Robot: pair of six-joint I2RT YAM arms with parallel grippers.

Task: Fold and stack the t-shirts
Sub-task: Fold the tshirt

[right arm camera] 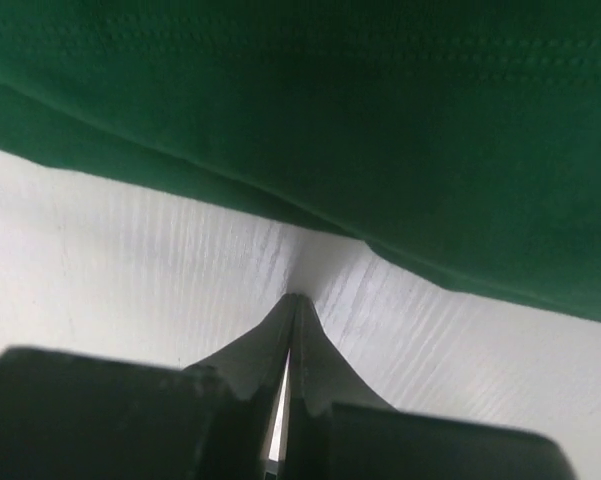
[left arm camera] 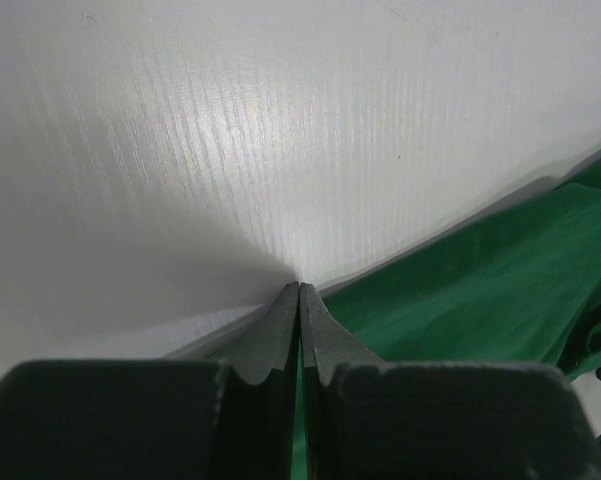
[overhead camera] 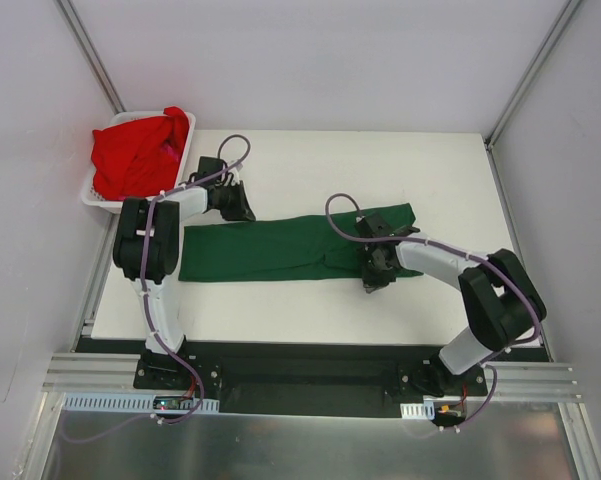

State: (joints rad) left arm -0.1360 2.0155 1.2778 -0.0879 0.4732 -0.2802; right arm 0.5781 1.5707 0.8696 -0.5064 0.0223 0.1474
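Tools are both resting closed: left tool at far edge of the green t-shirt, right tool at near edge.

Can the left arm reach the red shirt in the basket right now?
Probably yes. The red shirt lies heaped in the white basket just beside the left arm, with nothing between them. Its jaws are shut and must open first.
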